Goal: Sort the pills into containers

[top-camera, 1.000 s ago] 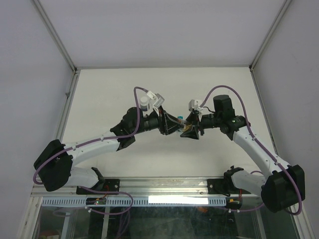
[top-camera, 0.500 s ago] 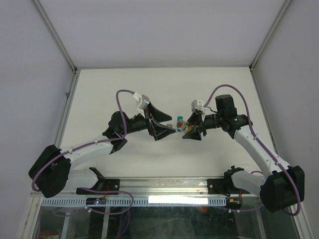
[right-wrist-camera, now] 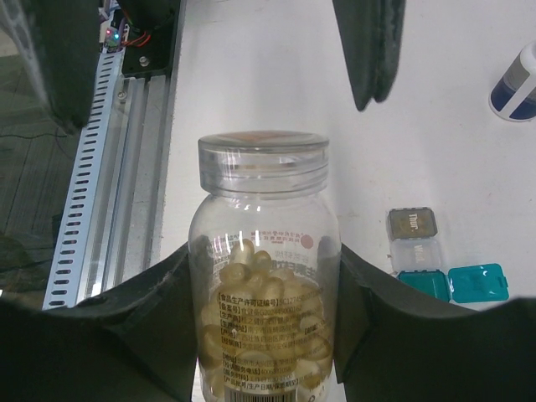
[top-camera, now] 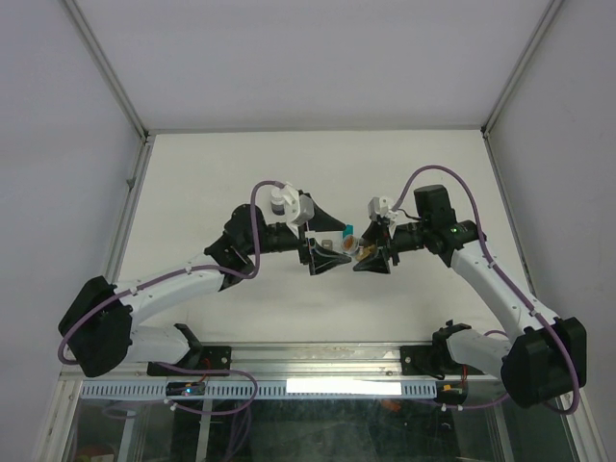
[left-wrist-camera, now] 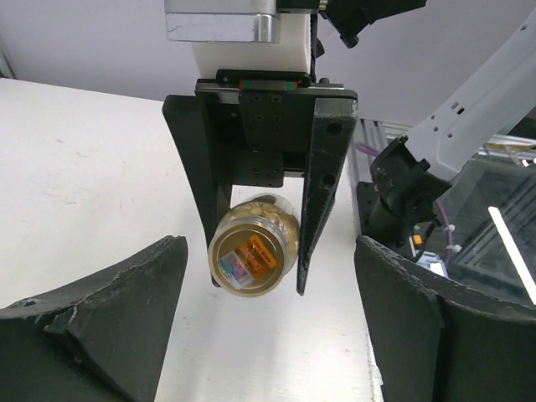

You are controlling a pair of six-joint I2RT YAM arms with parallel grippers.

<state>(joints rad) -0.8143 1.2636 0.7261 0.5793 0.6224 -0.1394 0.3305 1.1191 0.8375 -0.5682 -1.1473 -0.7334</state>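
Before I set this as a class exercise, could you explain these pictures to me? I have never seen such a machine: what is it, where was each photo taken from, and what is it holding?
It is a pair of robot arms bolted to a white table. One picture looks down from above; the other two come from a camera on each wrist. The right pincer grips a clear, lidded bottle of yellowish capsules. The left pincer faces it, open and holding nothing. On the table lie a small grey box, a teal box and a blue-and-white bottle.
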